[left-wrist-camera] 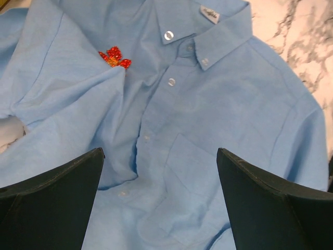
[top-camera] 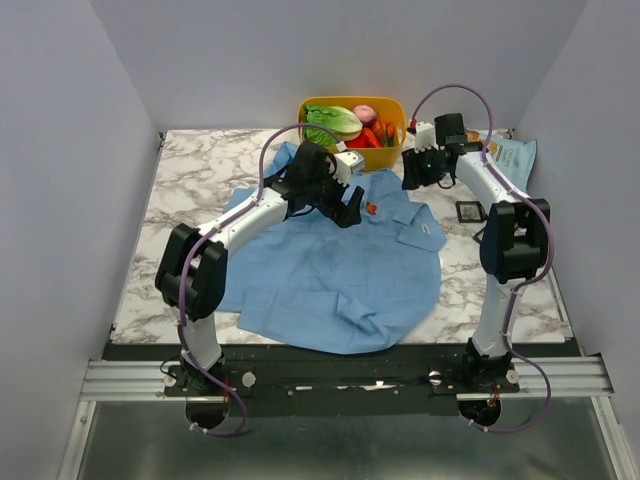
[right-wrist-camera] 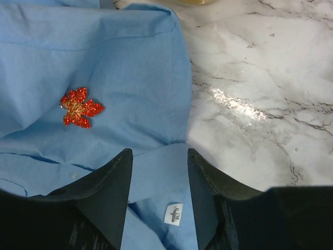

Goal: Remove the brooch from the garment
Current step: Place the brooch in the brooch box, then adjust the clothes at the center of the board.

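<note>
Left gripper, jaws wide apart, empty, above large light-blue thin-cloth button-up shirt spread mid-table. Red-orange glittery leaf-shaped ornament on shirt near collar. This is the brooch. Right gripper, jaws partly apart, empty, over collar.

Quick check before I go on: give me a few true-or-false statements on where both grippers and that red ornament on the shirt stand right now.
1. The left gripper is wide open and empty. True.
2. The red flower-like ornament lies on the bare marble. False: it sits on the shirt.
3. The right gripper is clamping the ornament. False: its jaws are apart and the ornament lies off to one side, untouched.
4. A yellow basket of vegetables stands beyond the shirt. True.
</note>
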Controlling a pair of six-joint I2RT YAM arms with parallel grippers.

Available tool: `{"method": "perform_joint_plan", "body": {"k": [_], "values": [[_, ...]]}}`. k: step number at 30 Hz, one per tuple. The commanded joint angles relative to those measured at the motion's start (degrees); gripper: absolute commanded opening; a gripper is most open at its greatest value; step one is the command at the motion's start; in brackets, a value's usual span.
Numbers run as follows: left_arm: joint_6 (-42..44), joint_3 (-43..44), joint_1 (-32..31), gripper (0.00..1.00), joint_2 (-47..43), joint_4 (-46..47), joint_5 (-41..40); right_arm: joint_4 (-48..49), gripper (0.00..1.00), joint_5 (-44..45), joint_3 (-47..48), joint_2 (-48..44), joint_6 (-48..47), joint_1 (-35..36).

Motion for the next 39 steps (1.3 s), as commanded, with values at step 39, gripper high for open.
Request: {"method": "perform_joint_plan", "body": {"k": [39], "values": [[1.97,5.32,0.39,0.95,8.0,-3.24,-8.92,-19.83,0.46,14.48,23.35,21.47,0.61,6.97]]}}
